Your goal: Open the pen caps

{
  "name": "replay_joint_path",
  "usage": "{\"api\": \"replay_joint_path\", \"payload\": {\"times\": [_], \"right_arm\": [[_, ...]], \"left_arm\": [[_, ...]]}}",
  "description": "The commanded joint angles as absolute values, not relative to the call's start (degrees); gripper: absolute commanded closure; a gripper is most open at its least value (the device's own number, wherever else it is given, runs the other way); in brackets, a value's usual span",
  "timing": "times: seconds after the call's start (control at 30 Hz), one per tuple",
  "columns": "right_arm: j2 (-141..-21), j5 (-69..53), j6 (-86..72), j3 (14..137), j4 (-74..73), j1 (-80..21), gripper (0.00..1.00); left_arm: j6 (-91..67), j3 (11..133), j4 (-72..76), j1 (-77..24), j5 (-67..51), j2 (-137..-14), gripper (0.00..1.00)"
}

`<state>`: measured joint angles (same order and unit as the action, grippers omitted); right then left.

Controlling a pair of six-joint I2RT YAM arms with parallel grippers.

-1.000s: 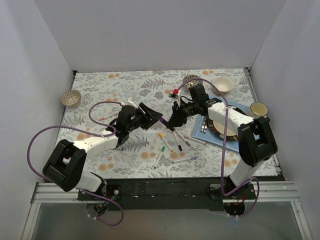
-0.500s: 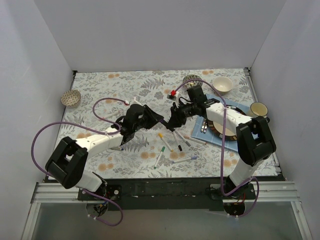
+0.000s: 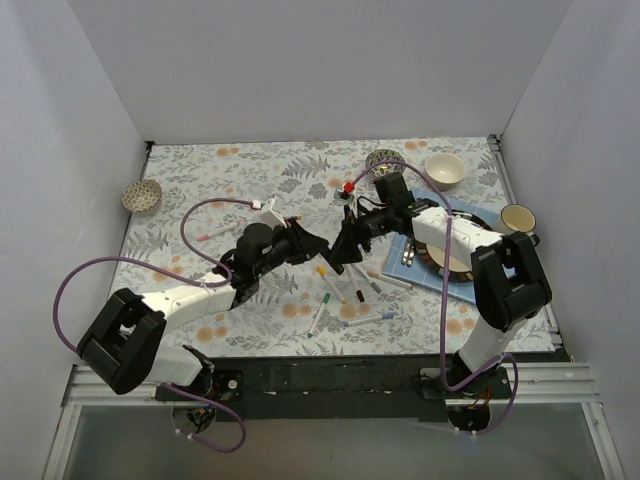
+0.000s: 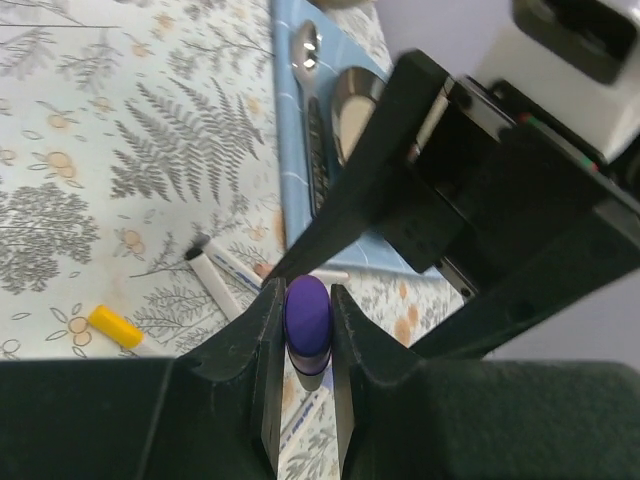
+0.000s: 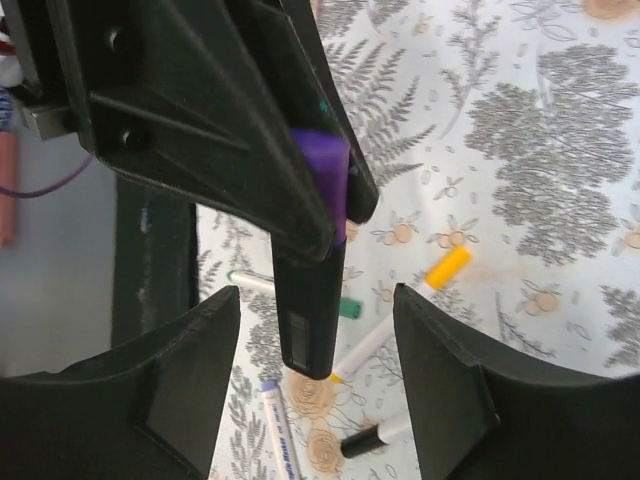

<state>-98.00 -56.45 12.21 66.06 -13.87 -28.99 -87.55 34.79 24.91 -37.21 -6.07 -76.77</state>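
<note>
My left gripper is shut on a purple pen cap, held upright between its two fingers above the table. The cap also shows in the right wrist view. My right gripper is open and faces the left one; its jaws stand wide on either side of the left gripper's fingers. Whether a barrel hangs under the purple cap is hidden. Several white pens lie below on the cloth, with a yellow cap, a green cap, a black cap and a blue cap. A red cap lies farther back.
A blue mat at the right carries a plate and two spoons. A patterned bowl stands far left; a dark bowl, a white bowl and a cup stand at the back right. White walls close in three sides.
My left gripper has barely moved; with the purple cap, it now sits between the right gripper's open jaws. The right gripper has barely moved.
</note>
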Motion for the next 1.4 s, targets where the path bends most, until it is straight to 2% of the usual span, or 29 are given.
{"api": "replay_joint_path", "payload": {"times": [0.0,0.1,0.2,0.33,0.4,0.57,0.73,0.8,0.83,0.87,0.9,1.03,1.1,1.27,1.37], "right_arm": [[-99.67,-66.52,8.89,63.90,-9.15,-29.00,0.29],[-100.28,-69.86,4.68,62.41,-5.02,-29.09,0.28],[-100.81,-74.07,1.16,61.44,-1.42,-29.09,0.33],[-100.99,-79.01,-7.52,59.51,6.93,-29.36,0.55],[-100.81,-81.28,-10.79,58.36,12.36,-29.44,0.59],[-99.85,-84.19,-22.57,55.47,24.50,-29.53,0.59],[-99.40,-85.08,-35.93,51.60,43.72,-29.44,0.53],[-99.40,-85.08,-39.28,50.98,46.22,-29.44,0.54],[-99.40,-85.08,-39.46,50.98,46.75,-29.44,0.59],[-99.32,-85.08,-39.55,51.06,46.76,-29.44,0.70],[-99.23,-84.99,-39.55,50.98,46.76,-29.44,0.98],[-98.70,-83.76,-38.15,49.49,46.14,-30.06,0.99],[-98.88,-83.50,-37.45,49.31,46.23,-30.58,0.99],[-98.96,-84.11,-36.65,49.04,46.58,-32.25,0.99],[-99.14,-84.46,-37.00,48.87,47.28,-32.87,0.99]], "left_arm": [[-80.51,30.95,40.75,-37.27,-16.85,-74.27,1.00],[-79.98,29.62,46.82,-37.27,-19.76,-74.09,1.00],[-78.76,29.00,47.99,-37.35,-18.99,-73.48,1.00],[-76.91,29.18,48.25,-37.27,-18.46,-72.60,1.00],[-76.38,29.27,48.16,-37.18,-18.72,-72.60,1.00],[-76.64,28.39,51.84,-36.91,-22.41,-73.30,1.00],[-74.80,29.26,51.68,-36.21,-25.40,-73.57,1.00],[-74.10,30.14,50.46,-35.69,-26.98,-73.39,1.00],[-73.57,30.58,49.84,-35.60,-27.42,-73.39,1.00],[-72.78,30.93,48.62,-35.33,-28.12,-73.30,1.00],[-72.43,31.89,47.91,-35.16,-27.78,-73.39,1.00],[-71.98,35.32,44.30,-31.48,-22.25,-71.29,1.00],[-73.39,37.52,42.63,-26.56,-19.09,-69.00,1.00],[-77.78,48.06,42.62,-15.14,-19.25,-69.08,1.00],[-79.36,51.23,44.03,-12.93,-17.14,-69.52,1.00]]}}
